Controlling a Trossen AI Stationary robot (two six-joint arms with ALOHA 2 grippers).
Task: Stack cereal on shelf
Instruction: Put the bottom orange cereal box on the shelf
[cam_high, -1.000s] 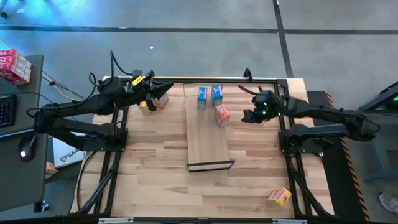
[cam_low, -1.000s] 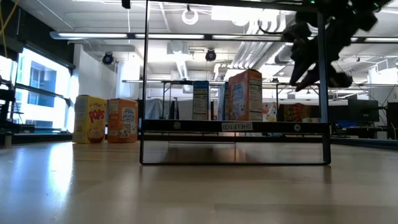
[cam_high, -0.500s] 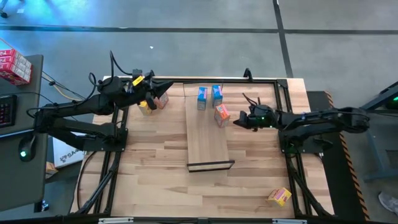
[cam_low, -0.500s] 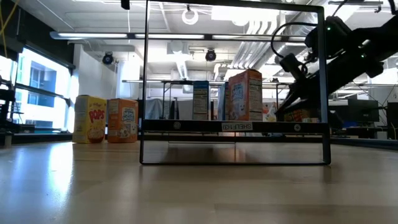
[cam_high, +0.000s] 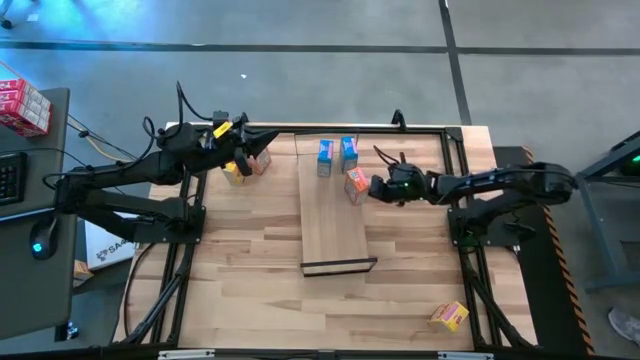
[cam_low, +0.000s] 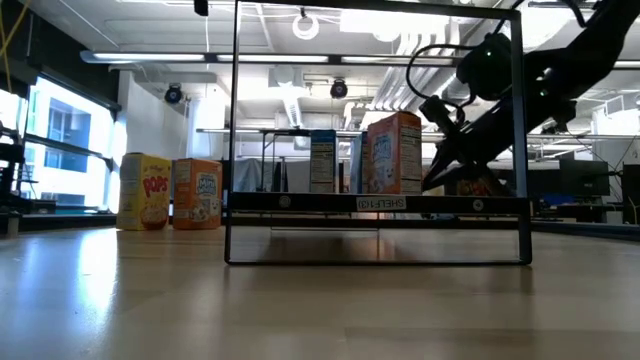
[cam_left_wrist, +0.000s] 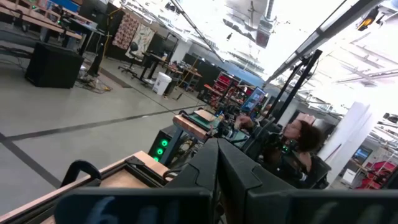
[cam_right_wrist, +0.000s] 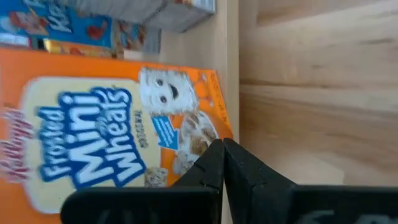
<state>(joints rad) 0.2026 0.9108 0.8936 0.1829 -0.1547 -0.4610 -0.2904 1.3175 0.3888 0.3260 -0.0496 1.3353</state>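
Butcher-block tabletop (cam_high: 250, 240) carries the shelf (cam_high: 335, 235); on its far end an orange box (cam_high: 356, 183) stands, the right gripper (cam_high: 374, 189), fingers together, seemingly nudging it square.

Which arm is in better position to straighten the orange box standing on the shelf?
The right. Its gripper, fingers shut, is right beside the orange box on the shelf; the left gripper waits at the far left corner.
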